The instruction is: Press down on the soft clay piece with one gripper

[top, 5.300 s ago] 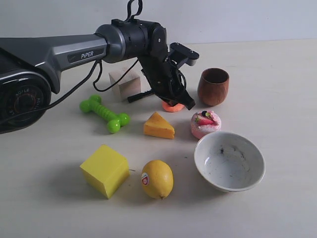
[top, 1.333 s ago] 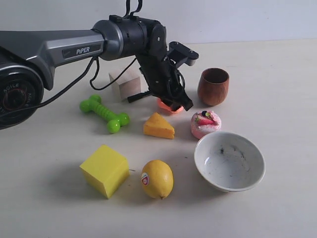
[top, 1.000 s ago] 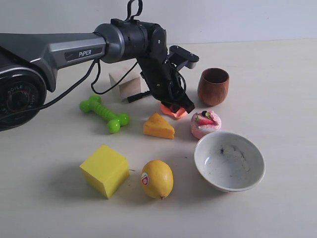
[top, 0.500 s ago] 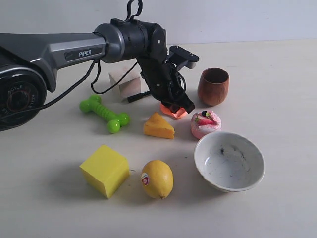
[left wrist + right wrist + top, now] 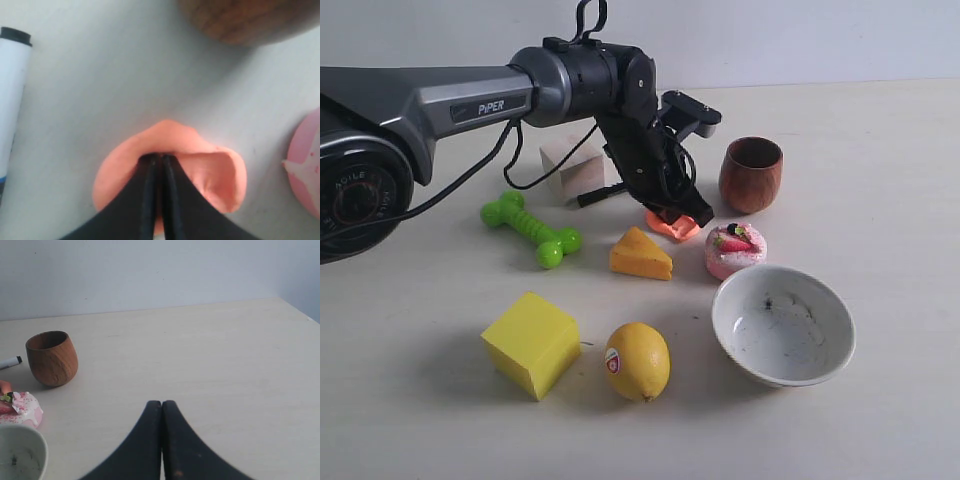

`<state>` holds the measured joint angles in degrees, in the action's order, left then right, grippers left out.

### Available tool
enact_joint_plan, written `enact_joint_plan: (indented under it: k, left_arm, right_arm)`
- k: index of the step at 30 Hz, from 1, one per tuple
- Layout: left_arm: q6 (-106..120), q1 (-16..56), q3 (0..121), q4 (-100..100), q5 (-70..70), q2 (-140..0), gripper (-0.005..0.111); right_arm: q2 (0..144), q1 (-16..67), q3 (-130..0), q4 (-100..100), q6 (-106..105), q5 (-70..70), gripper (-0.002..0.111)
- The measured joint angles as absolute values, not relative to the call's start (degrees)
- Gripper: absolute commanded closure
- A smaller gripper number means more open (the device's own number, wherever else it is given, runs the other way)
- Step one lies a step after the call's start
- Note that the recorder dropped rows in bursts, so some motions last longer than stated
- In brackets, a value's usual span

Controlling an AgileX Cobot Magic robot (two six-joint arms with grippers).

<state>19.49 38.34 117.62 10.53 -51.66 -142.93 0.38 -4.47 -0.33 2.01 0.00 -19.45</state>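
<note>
We find the left gripper [image 5: 688, 212] [image 5: 159, 158] with its two black fingers [image 5: 148, 200] closed flat against each other, nothing between them, tips set down on the soft clay piece [image 5: 676, 228] [image 5: 216, 171]. The clay lies directly under the tips and spreads past them on both sides, with a raised lip at one edge. The wooden cup [image 5: 751, 175] [image 5: 250, 20] [image 5: 51, 357] stands upright near the fingers, to their right and farther back in the exterior view; its inside shows only dark wood. The white bowl [image 5: 820, 370] [image 5: 31, 437] sits well clear of the fingers, toward the camera, and holds only dark specks and smears. The strawberry-topped cake [image 5: 735, 250] [image 5: 307, 170] lies just right of the tips, and the cheese wedge [image 5: 640, 255] in front of them to the left. The right gripper [image 5: 161, 405] has its fingers pressed together over bare table [image 5: 225, 365]. Compared with 1.3 s ago, the left fingertips sit lower and more clay shows beside them; compared with 0.5 s ago we see no shift.
</note>
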Motion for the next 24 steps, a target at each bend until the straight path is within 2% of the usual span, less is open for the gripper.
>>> enact_joint_plan:
  k: [8,10,13,15,20,24]
  left_arm:
    - [20.11,38.34,117.62,10.53,-51.55,-142.93,0.106]
    - [20.36,38.34,117.62,10.53,-51.45,-142.93,0.099]
    - [20.36,38.34,117.62,10.53,-51.34,-142.93,0.083]
    - [20.49,38.34,117.62,10.53,-51.22,-142.93,0.077]
    - [20.49,38.34,117.62,10.65,-51.11,-142.93,0.080]
    - [20.49,38.34,117.62,10.65,-51.09,-142.93,0.099]
  right_arm:
    - [0.38,-4.47,-0.33,2.01,0.00,-19.45,0.108]
    - [0.38,-4.47,-0.33,2.01,0.00,-19.45,0.108]
    - [0.38,-4.47,-0.33,2.01,0.00,-19.45,0.108]
    - [0.38,-4.47,-0.33,2.01,0.00,-19.45,0.108]
    - [0.38,-4.47,-0.33,2.01,0.00,-19.45,0.108]
    - [0.38,-4.47,-0.33,2.01,0.00,-19.45,0.108]
